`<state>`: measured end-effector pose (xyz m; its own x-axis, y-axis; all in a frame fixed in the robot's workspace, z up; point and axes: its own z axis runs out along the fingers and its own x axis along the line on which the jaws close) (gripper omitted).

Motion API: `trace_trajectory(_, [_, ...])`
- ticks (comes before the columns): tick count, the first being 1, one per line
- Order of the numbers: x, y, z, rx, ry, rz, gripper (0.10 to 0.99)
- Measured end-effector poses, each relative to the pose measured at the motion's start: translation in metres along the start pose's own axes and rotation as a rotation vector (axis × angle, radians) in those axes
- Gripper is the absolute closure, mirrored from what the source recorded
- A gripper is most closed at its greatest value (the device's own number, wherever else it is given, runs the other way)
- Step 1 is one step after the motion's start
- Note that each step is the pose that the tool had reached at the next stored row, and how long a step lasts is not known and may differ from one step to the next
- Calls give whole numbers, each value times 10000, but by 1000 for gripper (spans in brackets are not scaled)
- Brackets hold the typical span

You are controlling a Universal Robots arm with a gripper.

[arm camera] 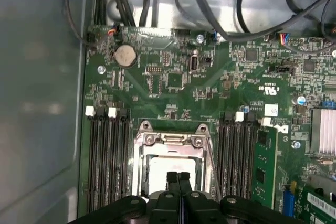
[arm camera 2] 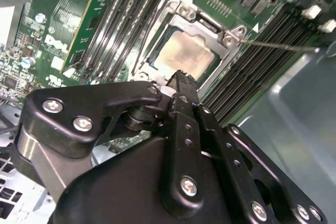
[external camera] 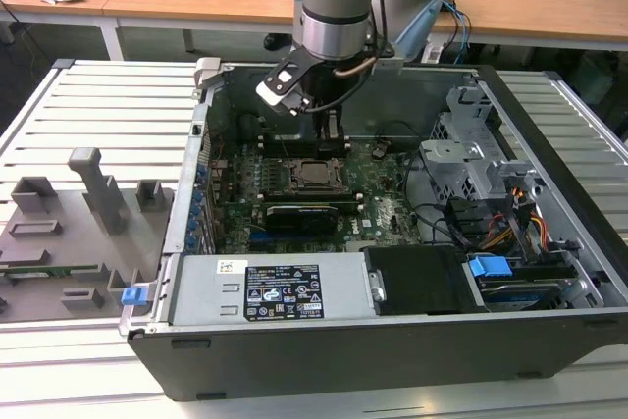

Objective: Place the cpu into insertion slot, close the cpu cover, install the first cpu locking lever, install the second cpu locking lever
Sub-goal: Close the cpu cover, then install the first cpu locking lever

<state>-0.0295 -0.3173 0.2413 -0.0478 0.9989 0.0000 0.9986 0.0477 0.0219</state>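
Note:
The cpu (arm camera 2: 185, 55) lies flat in the insertion slot (arm camera 2: 157, 51) on the green motherboard, its pale metal face up. The cpu cover (arm camera 2: 203, 23), a metal frame with a window, lies down around it. A thin locking lever (arm camera 2: 278, 46) runs from one socket corner out over the memory slots. My gripper (arm camera 2: 181, 75) hangs just above the socket edge with its two black fingers pressed together and nothing between them. In the first wrist view the gripper (arm camera: 178, 176) stands over the cpu (arm camera: 157, 170) and cover (arm camera: 168, 140). In the exterior view the gripper (external camera: 332, 149) is above the socket (external camera: 316, 174).
The open computer case (external camera: 324, 340) rests on a slatted white table. Memory slots (arm camera: 107, 156) flank the socket on both sides. Cables (arm camera: 252, 19) and a drive cage (external camera: 471, 144) crowd the exterior view's right. A grey fixture tray (external camera: 69, 233) sits outside at its left.

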Motion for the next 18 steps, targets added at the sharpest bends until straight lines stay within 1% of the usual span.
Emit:
trace_trajectory(2, [5,-16,8,2,1,-113,980])
trace_trajectory(5, [8,-18,11,1,4,-203,980])
trace_trajectory(14, [10,-51,12,2,5,-212,980])
trace_trajectory(15, [9,-52,5,2,5,-209,980])
trace_trajectory(18, [10,-50,-81,2,1,-210,980])
